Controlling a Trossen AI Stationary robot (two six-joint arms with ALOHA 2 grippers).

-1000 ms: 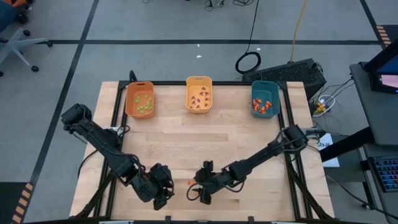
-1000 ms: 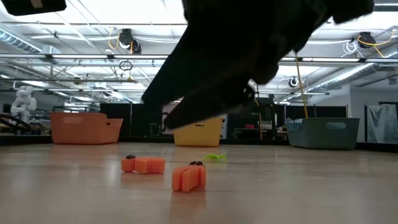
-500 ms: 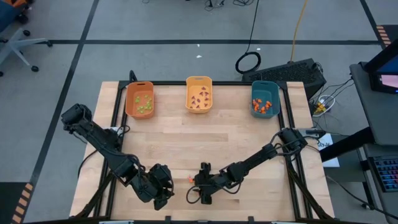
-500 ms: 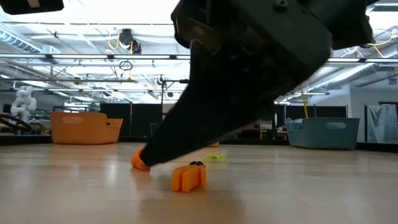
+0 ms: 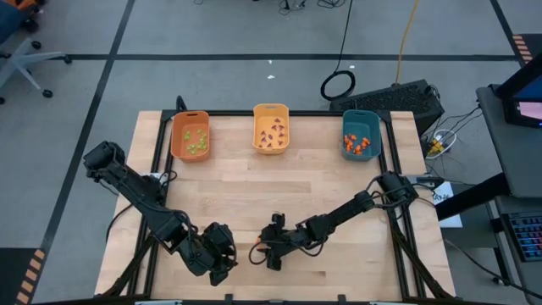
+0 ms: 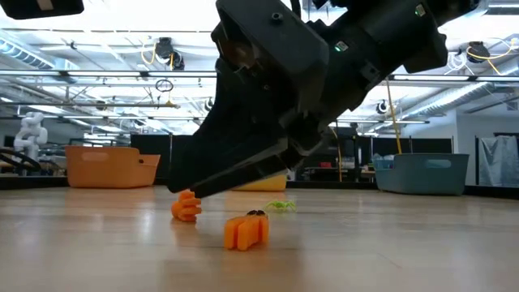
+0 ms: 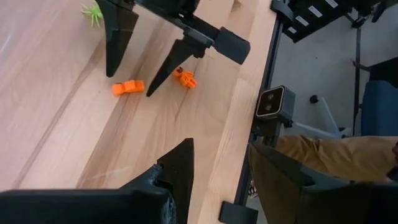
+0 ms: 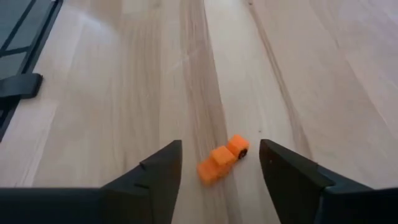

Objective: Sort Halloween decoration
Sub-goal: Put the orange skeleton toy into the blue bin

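Grey floor, black tape lines; office chair; ceiling lights.

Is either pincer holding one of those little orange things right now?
No. The right pincer stands open around an orange trinket without gripping it; the left pincer is empty.

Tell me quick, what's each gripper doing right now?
Left gripper: open, empty, by the table's front edge.
Right gripper: open, straddling an orange trinket, not yet gripping it.
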